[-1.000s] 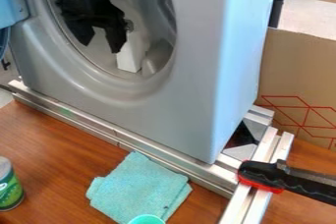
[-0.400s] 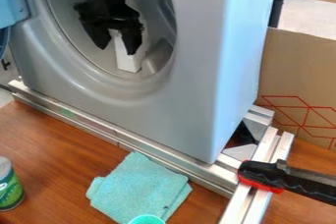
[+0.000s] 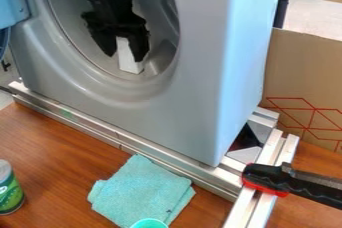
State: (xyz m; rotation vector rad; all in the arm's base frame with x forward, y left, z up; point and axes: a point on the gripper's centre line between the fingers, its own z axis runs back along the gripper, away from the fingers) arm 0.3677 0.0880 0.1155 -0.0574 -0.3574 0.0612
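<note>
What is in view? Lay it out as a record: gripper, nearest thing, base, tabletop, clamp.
Gripper: black two-finger gripper, fingers apart, inside the round opening of a grey front-loading machine
Nearest thing: white block, between the fingertips; contact unclear
Base: silver metal rails
Tabletop: brown wood, with folded teal cloth and green-and-silver can
Clamp: black-and-red plastic, at the rails' right end

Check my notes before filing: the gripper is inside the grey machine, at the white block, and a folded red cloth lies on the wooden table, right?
The camera view shows the folded cloth is teal, not red. It does lie on the wooden table, with the gripper inside the grey machine, at the white block.
</note>
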